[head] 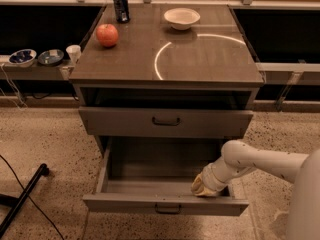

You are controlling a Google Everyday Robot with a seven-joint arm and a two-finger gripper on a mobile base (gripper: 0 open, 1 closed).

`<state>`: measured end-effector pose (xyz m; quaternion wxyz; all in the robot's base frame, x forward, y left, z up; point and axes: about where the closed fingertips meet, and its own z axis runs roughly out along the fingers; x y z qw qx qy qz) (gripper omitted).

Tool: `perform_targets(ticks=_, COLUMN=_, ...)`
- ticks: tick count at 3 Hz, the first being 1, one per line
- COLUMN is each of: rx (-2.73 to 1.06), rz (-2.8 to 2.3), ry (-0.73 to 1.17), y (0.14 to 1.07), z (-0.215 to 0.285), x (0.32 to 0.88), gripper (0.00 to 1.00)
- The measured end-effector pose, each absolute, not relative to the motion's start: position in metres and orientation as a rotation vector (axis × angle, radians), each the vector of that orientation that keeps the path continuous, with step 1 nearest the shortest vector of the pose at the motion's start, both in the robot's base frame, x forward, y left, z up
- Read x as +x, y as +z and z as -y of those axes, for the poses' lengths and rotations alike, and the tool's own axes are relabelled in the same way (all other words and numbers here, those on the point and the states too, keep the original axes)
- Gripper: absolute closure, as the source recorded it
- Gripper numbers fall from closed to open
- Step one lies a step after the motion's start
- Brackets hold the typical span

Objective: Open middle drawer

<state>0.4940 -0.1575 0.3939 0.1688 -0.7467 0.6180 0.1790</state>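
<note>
No legible text, brand, number or sign anywhere. Can (120, 5) at back left of table (210, 64): dark label, lettering too small to make out. Gripper (201, 186) inside pulled-out middle drawer (165, 204), at right front corner, just behind drawer front; no legible marking on it.
</note>
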Motion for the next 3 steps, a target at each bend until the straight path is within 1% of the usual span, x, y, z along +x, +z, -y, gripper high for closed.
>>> perform_targets(ticks=3, rx=-2.141, rz=-1.75, ry=0.655, y=0.408, z=0.163, x=0.431, gripper=1.0)
